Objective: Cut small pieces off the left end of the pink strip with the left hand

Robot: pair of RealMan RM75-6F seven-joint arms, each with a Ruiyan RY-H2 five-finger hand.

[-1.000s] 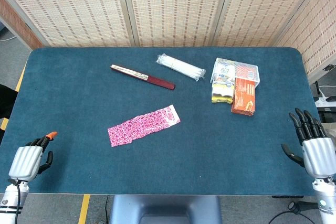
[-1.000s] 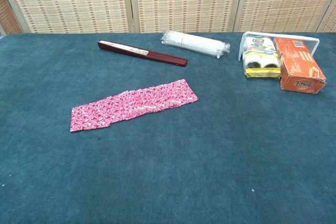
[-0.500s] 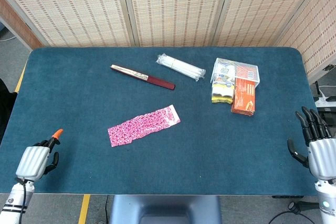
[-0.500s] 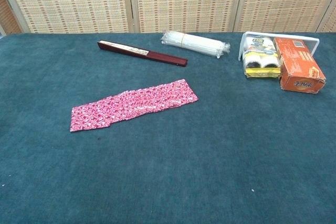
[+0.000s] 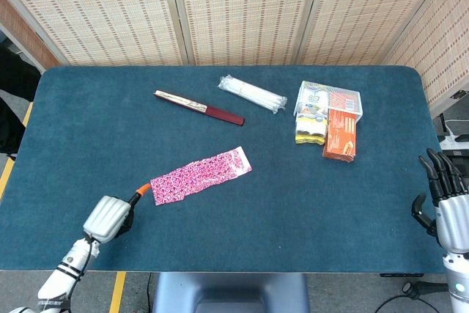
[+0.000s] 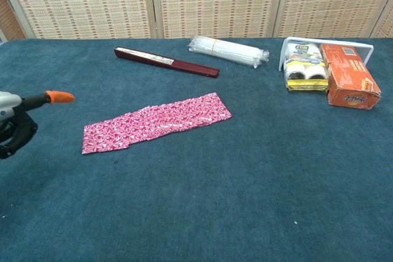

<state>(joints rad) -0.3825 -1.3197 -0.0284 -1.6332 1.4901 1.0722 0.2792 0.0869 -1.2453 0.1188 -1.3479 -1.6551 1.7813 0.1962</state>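
The pink patterned strip (image 5: 201, 176) (image 6: 156, 122) lies flat near the middle of the blue table, slanting from lower left to upper right. My left hand (image 5: 108, 218) (image 6: 10, 121) has a dark finger with an orange tip (image 5: 141, 190) (image 6: 59, 97). In the head view that tip sits just left of the strip's left end; whether it touches the strip I cannot tell. My right hand (image 5: 445, 206) hovers at the table's right front edge, fingers spread and empty; the chest view does not show it.
A dark red closed fan (image 5: 199, 108) (image 6: 166, 62) and a clear packet of white sticks (image 5: 252, 94) (image 6: 228, 51) lie behind the strip. At the back right are a white holder with yellow packs (image 5: 311, 117) (image 6: 305, 65) and an orange box (image 5: 339, 135) (image 6: 349, 84).
My left hand has moved from the front left corner rightward and inward, bringing the orange tip to the strip's left end. The right hand has barely moved.
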